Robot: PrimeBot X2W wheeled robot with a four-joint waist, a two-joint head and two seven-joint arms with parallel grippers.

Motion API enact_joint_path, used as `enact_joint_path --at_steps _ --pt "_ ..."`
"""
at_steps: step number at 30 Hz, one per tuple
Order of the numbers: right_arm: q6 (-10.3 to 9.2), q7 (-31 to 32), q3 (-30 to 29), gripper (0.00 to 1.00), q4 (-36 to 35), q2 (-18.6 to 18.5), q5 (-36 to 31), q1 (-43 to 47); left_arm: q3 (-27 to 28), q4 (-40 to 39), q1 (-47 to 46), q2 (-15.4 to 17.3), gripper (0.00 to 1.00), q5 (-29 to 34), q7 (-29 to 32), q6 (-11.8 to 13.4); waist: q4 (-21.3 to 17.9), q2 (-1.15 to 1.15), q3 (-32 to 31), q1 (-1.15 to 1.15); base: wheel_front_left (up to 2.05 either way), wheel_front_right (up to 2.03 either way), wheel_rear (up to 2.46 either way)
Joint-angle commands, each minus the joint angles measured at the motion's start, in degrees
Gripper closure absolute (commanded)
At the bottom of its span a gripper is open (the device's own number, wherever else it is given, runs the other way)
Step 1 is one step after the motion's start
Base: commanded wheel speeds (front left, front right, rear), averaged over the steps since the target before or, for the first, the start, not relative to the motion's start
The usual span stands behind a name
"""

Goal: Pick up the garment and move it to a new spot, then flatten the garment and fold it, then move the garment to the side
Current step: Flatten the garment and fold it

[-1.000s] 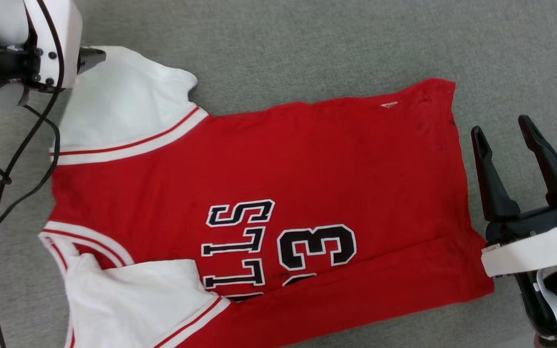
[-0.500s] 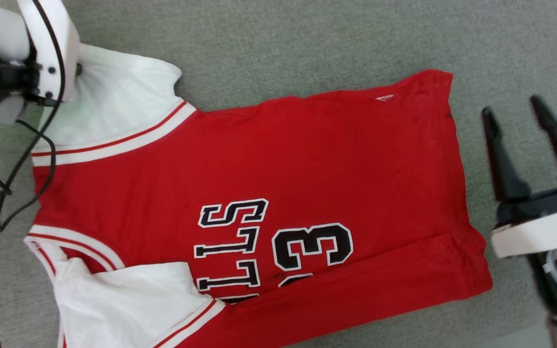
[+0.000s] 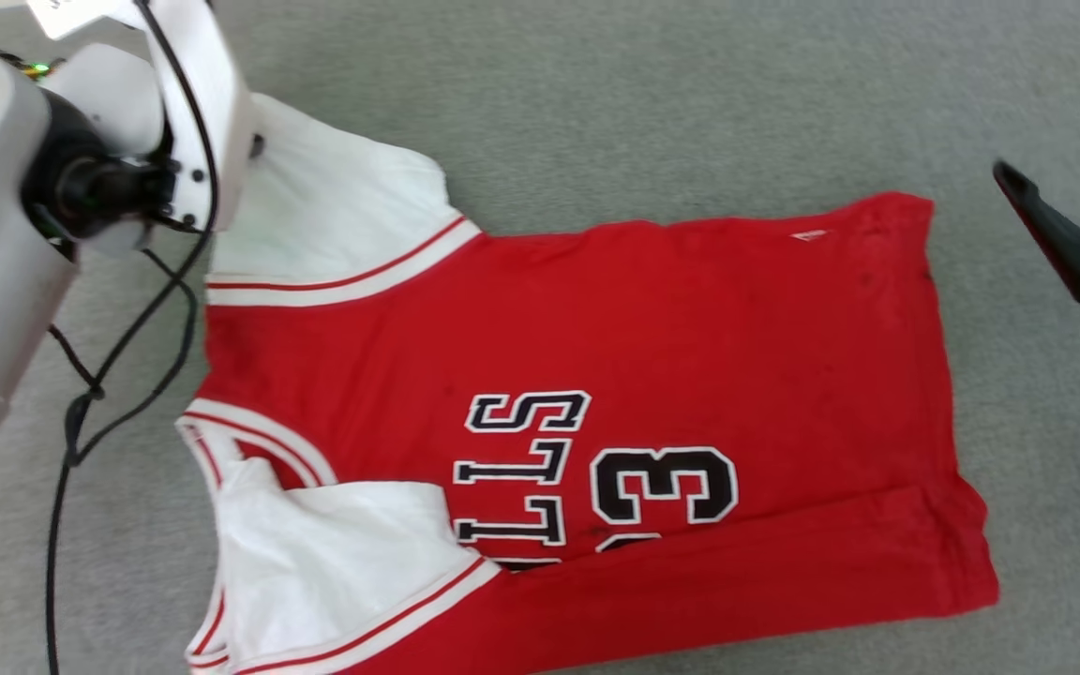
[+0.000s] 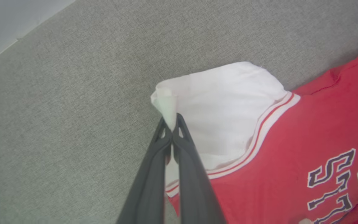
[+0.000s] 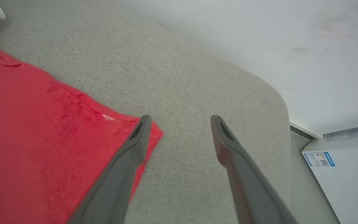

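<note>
Across a grey woven surface (image 3: 652,103) with a fine nubbly weave, the garment (image 3: 596,356) lies spread mostly flat, collar end toward the robot's left and hem toward its right. Body is soft red knit, faintly wrinkled and darker-mottled near the hem. Sleeves are white, each joined to the body by a white band with a thin red stripe. Black lettering (image 3: 521,469), outlined in white, runs sideways across the chest beside a blocky "3". The near sleeve (image 3: 334,553) is folded in over the chest and covers the lower letters. A long strip along the near side is doubled over, leaving a straight crease. A small white tag (image 3: 809,235) sits near the far hem corner. The left gripper (image 4: 172,130) has its dark, tapered fingers pressed together on a puckered corner of the far sleeve (image 4: 222,102), which stands up in a small peak between the tips. The right gripper (image 5: 180,119) hovers over the far hem corner, fingers spread wide, holding nothing; one finger overlaps the red corner in the right wrist view. A thin black cable (image 3: 81,403) loops below the left forearm. Past the rounded edge of the surface stands a white box (image 5: 346,174) with a blue label (image 5: 318,159).
</note>
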Motion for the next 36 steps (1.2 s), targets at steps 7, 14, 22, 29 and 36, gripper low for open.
enact_joint_path --at_steps 7,14,22,29,36 --pt "-0.04 21.1 10.6 0.00 7.1 -8.6 12.4 -10.0 -1.2 -4.4 -0.3 -2.0 1.00 0.4 -2.6 -1.0 4.6 0.00 0.2 0.00 0.00 0.00 0.00" --pt "-0.04 26.2 12.9 0.00 15.6 -5.6 14.6 -15.8 -1.4 -7.6 -2.1 -2.9 1.00 0.5 -4.2 -1.3 7.6 0.00 3.2 0.00 0.00 0.00 0.00" --pt "-0.03 24.1 16.3 0.00 25.0 -0.8 14.4 -13.8 -2.0 -9.0 -3.0 -2.5 1.00 0.7 -6.0 -1.6 9.0 0.00 5.5 0.00 0.00 0.00 0.00" --pt "-0.02 18.9 18.1 1.00 29.4 1.7 15.6 -12.4 -2.9 -9.1 -2.1 -2.2 1.00 0.1 -7.4 -1.6 8.7 0.00 4.7 0.00 0.00 0.00 0.00" --pt "-0.03 9.0 18.1 1.00 27.4 -0.6 18.0 -11.4 -4.3 -10.9 3.4 0.2 1.00 -1.6 -12.2 -1.6 7.9 0.00 -3.1 0.00 0.00 0.00 0.00"
